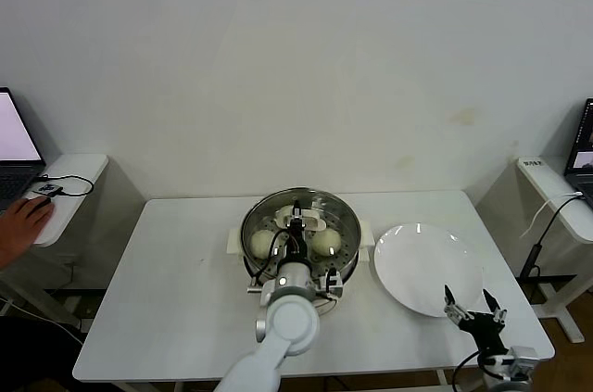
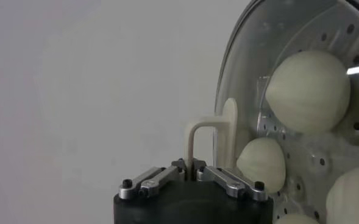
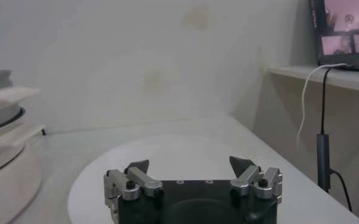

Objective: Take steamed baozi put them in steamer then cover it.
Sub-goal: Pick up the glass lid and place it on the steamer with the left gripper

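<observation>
The shiny steel steamer [image 1: 347,225] sits mid-tabletop on its cream base, handles out to either side. The glass cover [image 1: 320,199] is on top of it, cream handle [image 2: 211,143] at its centre. Through the glass you can see cream-white baozi [image 2: 308,91] sitting on the perforated tray, smooth and round.
</observation>
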